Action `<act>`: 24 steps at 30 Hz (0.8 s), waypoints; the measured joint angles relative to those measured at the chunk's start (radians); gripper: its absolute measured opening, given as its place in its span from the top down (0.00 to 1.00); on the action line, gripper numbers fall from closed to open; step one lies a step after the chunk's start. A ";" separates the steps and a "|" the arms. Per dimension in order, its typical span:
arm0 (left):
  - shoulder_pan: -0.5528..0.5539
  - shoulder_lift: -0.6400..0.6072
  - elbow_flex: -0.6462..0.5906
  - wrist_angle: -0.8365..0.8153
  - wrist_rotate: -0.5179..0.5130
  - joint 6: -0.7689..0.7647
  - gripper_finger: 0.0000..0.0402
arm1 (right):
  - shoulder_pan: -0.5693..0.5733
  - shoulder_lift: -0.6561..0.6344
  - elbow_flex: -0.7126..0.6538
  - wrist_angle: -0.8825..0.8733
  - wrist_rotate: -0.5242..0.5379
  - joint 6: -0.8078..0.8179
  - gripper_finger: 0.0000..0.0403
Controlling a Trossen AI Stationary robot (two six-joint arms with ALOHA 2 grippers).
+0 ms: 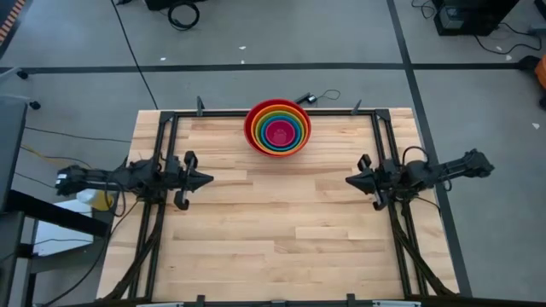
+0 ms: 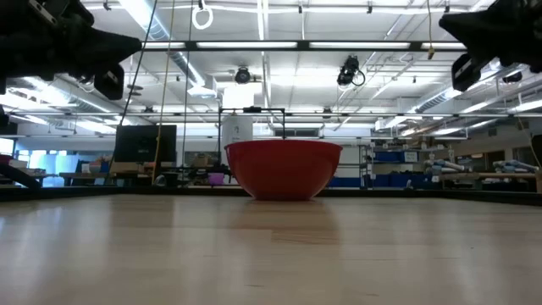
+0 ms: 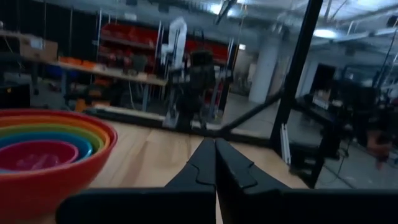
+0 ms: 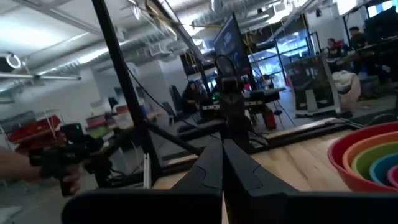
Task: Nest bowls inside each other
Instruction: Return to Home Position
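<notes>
The bowls (image 1: 278,127) sit nested on the table near its far edge, at the middle: red outermost, then orange, lime green, blue, with magenta pink innermost. The red bowl's base (image 2: 283,195) rests on the wood. The stack also shows in the left wrist view (image 3: 43,155) and the right wrist view (image 4: 370,158). My left gripper (image 1: 210,179) hovers shut at the table's left side, pointing toward the right. My right gripper (image 1: 348,180) hovers shut at the right side, pointing toward the left. Both are well short of the bowls and hold nothing.
A black metal frame (image 1: 375,119) runs along the table's far edge and both sides. Bare wood (image 1: 281,230) stretches between the two grippers and toward the near edge. Cables and gear lie on the floor beyond the far edge (image 1: 183,13).
</notes>
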 joint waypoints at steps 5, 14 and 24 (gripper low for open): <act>0.000 -0.024 -0.035 0.032 -0.008 0.012 1.00 | -0.029 0.050 -0.022 0.031 -0.014 0.016 0.99; 0.000 -0.025 -0.035 0.025 -0.007 0.067 1.00 | -0.149 0.076 -0.022 0.049 -0.193 0.020 0.99; -0.039 -0.146 -0.036 -0.057 0.008 0.047 1.00 | -0.167 -0.078 -0.020 -0.036 -0.258 -0.018 0.99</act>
